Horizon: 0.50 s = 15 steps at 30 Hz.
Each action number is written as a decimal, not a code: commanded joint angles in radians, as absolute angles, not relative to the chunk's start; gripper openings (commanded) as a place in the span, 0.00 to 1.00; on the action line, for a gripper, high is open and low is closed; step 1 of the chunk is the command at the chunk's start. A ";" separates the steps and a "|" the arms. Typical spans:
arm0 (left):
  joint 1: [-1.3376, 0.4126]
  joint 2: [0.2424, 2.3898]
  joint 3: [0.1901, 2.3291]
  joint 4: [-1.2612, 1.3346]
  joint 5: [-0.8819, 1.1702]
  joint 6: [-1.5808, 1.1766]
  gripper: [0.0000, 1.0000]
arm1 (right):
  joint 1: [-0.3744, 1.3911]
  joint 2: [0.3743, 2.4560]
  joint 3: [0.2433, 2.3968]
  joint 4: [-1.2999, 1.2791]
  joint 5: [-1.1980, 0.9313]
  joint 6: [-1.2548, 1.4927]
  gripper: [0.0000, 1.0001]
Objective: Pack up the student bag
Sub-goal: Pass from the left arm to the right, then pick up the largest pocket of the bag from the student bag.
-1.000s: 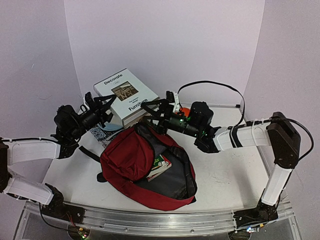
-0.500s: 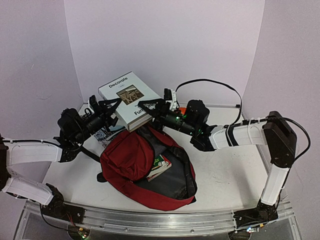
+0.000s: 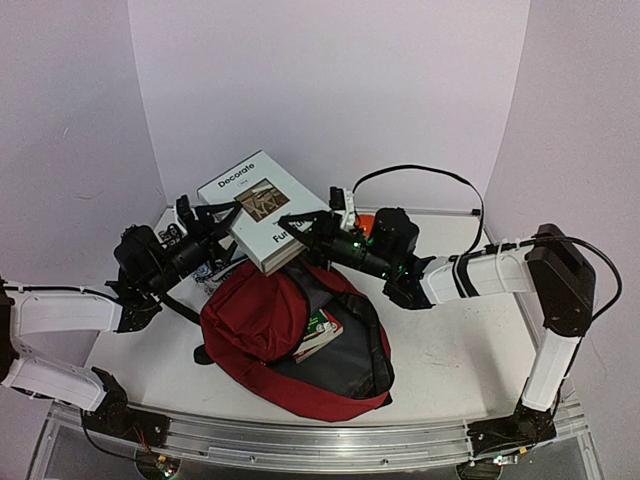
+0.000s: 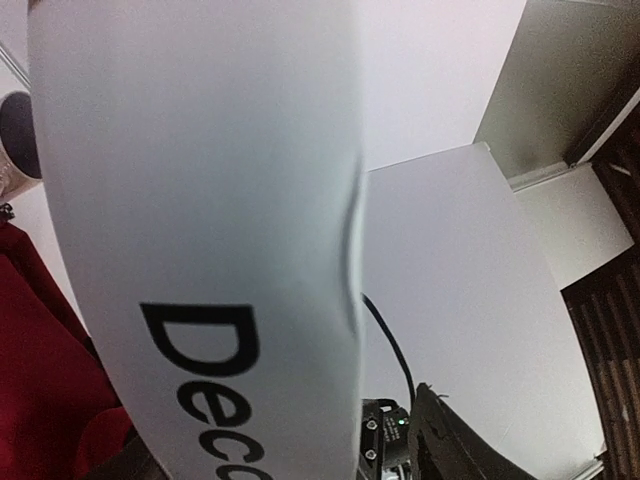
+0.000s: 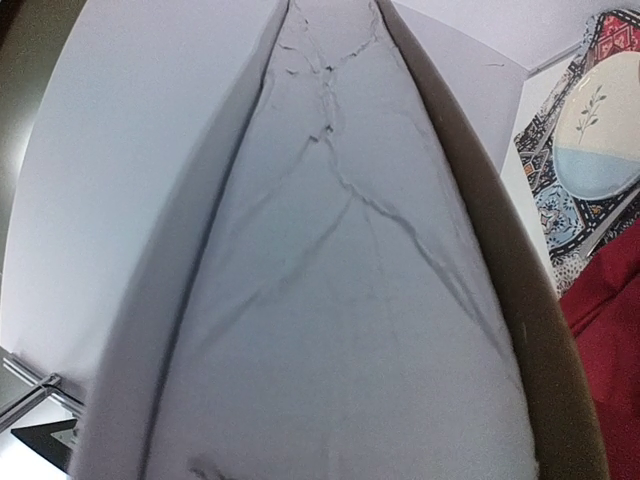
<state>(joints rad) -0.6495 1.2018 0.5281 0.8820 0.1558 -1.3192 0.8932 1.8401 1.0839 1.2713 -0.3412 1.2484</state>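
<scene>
The student bag (image 3: 255,320), dark red with a grey lining, lies open on the table. Above its back edge a large white book (image 3: 262,195) titled "Decorate" hangs tilted in the air between both arms. My right gripper (image 3: 297,228) is clamped on the book's near right edge, whose pages (image 5: 340,300) fill the right wrist view and hide the fingers. At the book's left edge is my left gripper (image 3: 222,218); its one visible finger (image 4: 450,445) stands apart from the cover (image 4: 200,200).
A small green and white book (image 3: 320,332) lies inside the bag. A patterned cloth with a blue and white plate (image 5: 590,140) sits behind the bag at left. An orange object (image 3: 366,222) lies behind the right arm. White walls stand close around.
The book has come forward over the bag. The right gripper has stayed on its edge, and the left gripper has widened.
</scene>
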 commanded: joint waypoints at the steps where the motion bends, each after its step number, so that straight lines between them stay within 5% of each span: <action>1: -0.651 1.154 0.485 0.917 0.162 -1.227 0.73 | 0.883 1.740 1.046 1.553 -0.317 1.220 0.37; 15: -0.652 1.143 0.508 0.592 0.318 -0.918 0.80 | 0.773 1.479 0.759 1.522 -0.262 1.207 0.34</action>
<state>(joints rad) -0.6491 1.1461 0.4626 0.7124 0.2443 -1.0449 0.8014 1.6005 0.8235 1.2537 -0.2904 1.2262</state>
